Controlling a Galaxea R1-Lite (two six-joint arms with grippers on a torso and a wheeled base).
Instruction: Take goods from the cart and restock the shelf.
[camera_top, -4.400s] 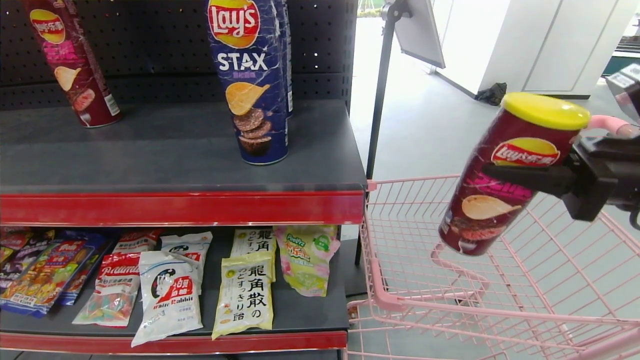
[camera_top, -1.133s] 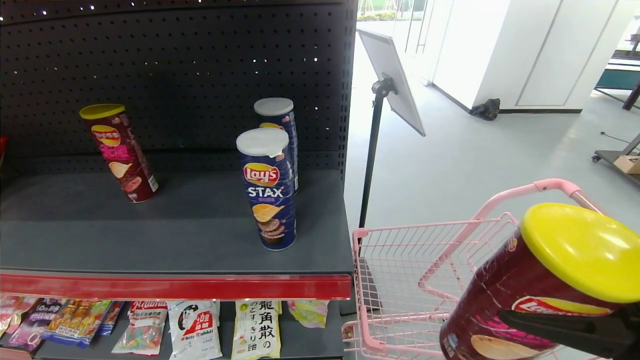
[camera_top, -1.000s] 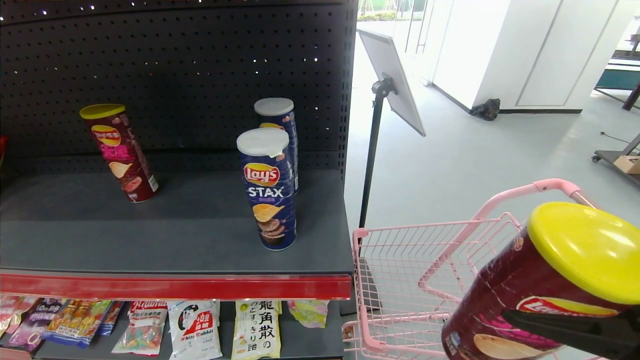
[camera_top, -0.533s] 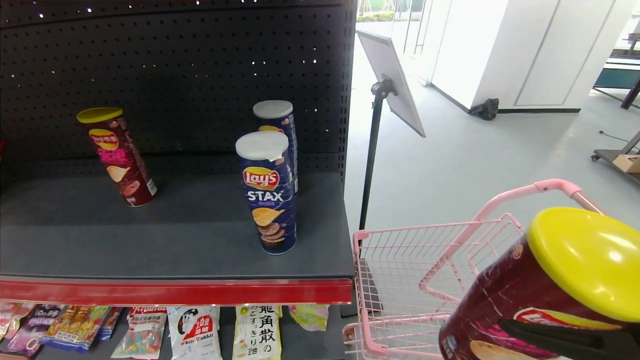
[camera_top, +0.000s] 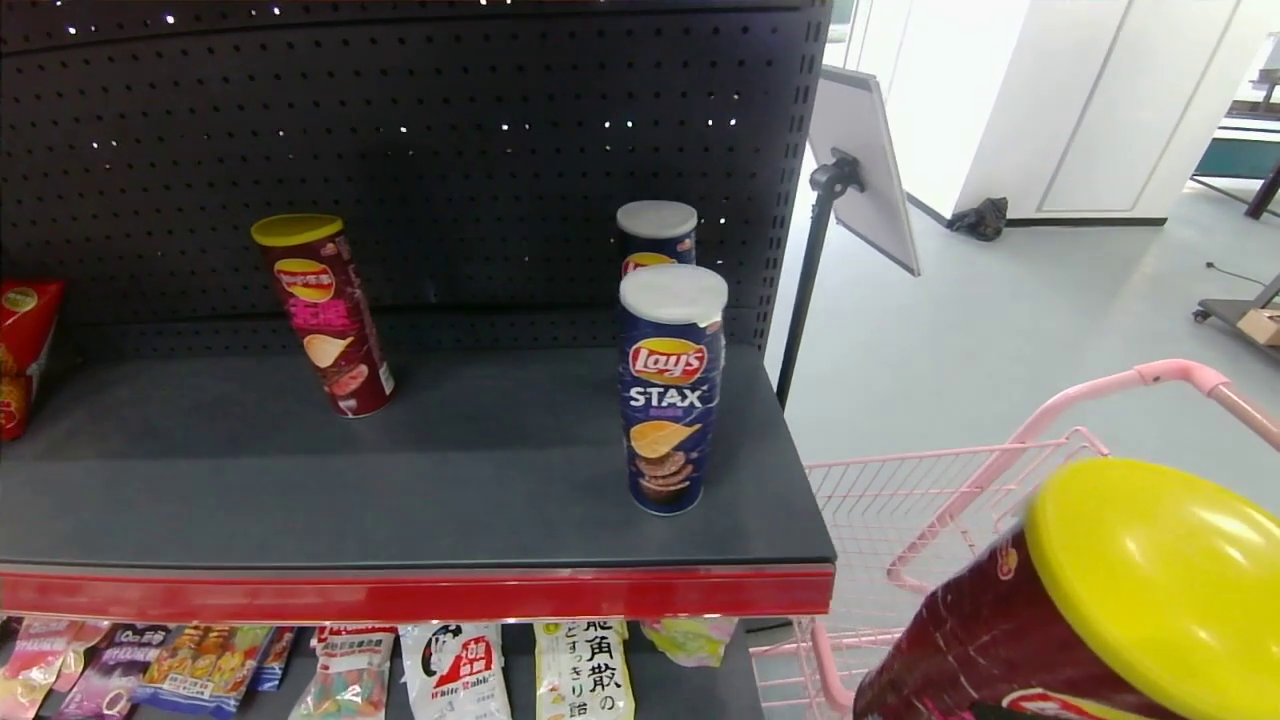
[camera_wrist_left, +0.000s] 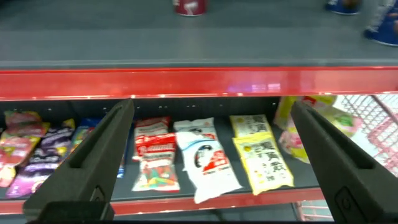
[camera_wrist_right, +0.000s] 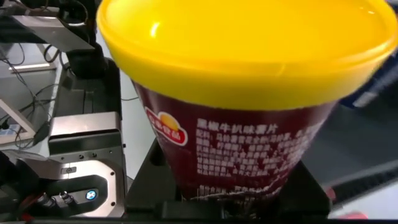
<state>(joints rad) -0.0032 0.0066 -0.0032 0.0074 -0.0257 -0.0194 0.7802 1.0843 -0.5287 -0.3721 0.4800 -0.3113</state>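
Note:
A maroon chip can (camera_top: 1050, 620) with a yellow lid fills the lower right of the head view, above the pink cart (camera_top: 1010, 450). My right gripper (camera_wrist_right: 236, 198) is shut on the can's (camera_wrist_right: 249, 137) middle. The grey upper shelf (camera_top: 300, 490) holds a tilted maroon can (camera_top: 325, 315) and two blue cans, one in front (camera_top: 668, 390) and one behind (camera_top: 655, 235). My left gripper (camera_wrist_left: 211, 155) is open and holds nothing. It sits in front of the shelf's red front edge (camera_wrist_left: 186, 81), facing the snack bags (camera_wrist_left: 205, 155) on the lower shelf.
A sign on a black stand (camera_top: 860, 150) rises right of the shelf, behind the cart. A red bag (camera_top: 25, 340) sits at the upper shelf's left end. Bare shelf surface lies between the maroon can and the blue cans, and in front of them.
The head camera has swung left, so the shelf now sits farther right in the picture. The held can now looms closer, lower right.

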